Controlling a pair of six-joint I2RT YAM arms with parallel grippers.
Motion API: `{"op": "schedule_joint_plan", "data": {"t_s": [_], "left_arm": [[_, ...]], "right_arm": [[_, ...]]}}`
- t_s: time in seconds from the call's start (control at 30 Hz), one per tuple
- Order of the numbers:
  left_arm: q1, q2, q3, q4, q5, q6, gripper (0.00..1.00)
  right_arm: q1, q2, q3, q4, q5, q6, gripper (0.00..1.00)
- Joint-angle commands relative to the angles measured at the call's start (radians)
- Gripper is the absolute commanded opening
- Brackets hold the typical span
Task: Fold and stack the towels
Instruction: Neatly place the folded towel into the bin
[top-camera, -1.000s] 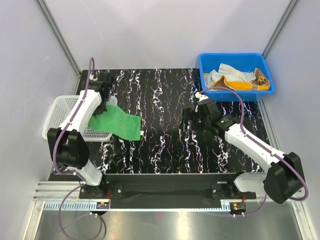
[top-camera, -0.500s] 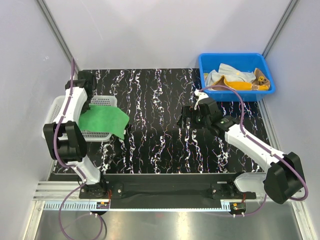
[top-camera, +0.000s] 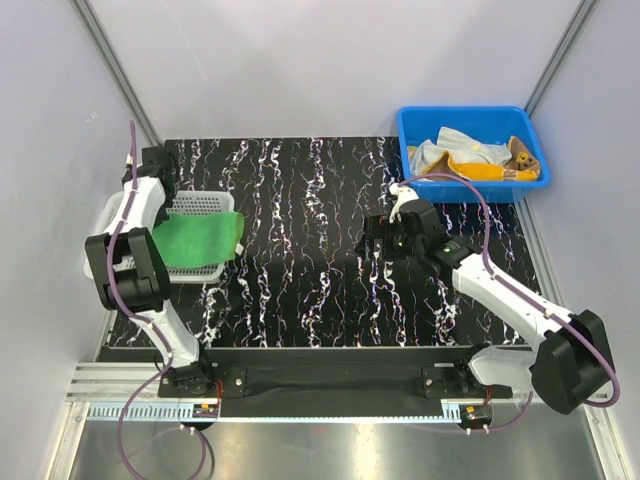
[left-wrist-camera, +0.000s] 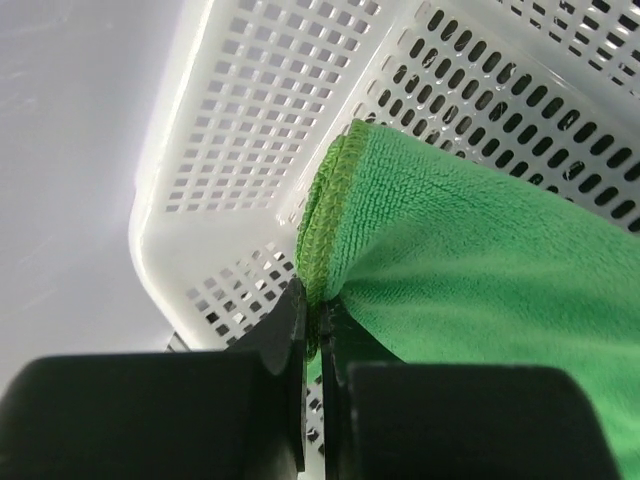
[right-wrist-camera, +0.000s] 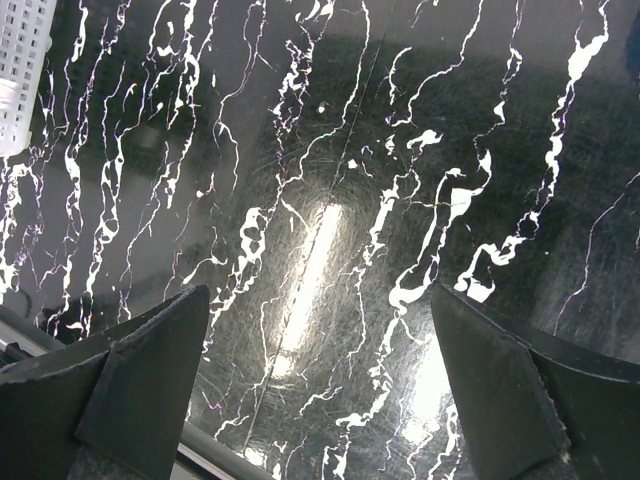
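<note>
Here, the left hand (left-wrist-camera: 312, 318) is seen closed on a hemmed edge of the green towel (left-wrist-camera: 480, 260), and a fold of the cloth is pinched tightly in it. This hand is held over the far left part of the white basket (top-camera: 203, 203), which stands at the left edge of the black marbled surface (top-camera: 320, 200). The green towel is draped across the basket: most of it is laid over the basket's middle, and its right-hand edge is hung over the basket's right rim, just above the surface. The right hand (right-wrist-camera: 318, 300) is held wide open above the middle of the surface, well apart from the basket, and nothing is gripped by it; only bare marbled surface is seen beneath it. At the far right a blue bin (top-camera: 465, 112) is placed, and in it the other towels (top-camera: 470, 155) are heaped together. A pale cloth and an orange-yellow one can be made out there, crumpled against each other. The remaining patterns cannot be told apart from above.
</note>
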Motion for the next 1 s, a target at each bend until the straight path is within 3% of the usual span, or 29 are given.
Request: {"op": "schedule_joint_plan", "data": {"t_s": [0.0, 0.4, 0.6, 0.9, 0.97], "left_arm": [[0.016, 0.028, 0.002, 0.091, -0.040, 0.024, 0.00], [0.078, 0.240, 0.132, 0.096, -0.087, 0.046, 0.00], [0.084, 0.303, 0.215, 0.078, -0.182, 0.046, 0.01], [0.102, 0.335, 0.281, 0.030, -0.198, 0.002, 0.12], [0.102, 0.332, 0.298, 0.003, -0.196, -0.009, 0.31]], "right_arm": [[0.002, -0.033, 0.002, 0.037, 0.033, -0.038, 1.00], [0.001, -0.002, 0.040, 0.026, 0.036, -0.054, 1.00], [-0.002, 0.029, 0.050, 0.029, 0.036, -0.055, 1.00], [-0.005, 0.044, 0.054, 0.026, 0.044, -0.054, 1.00], [-0.004, 0.053, 0.059, 0.017, 0.044, -0.054, 1.00]]}}
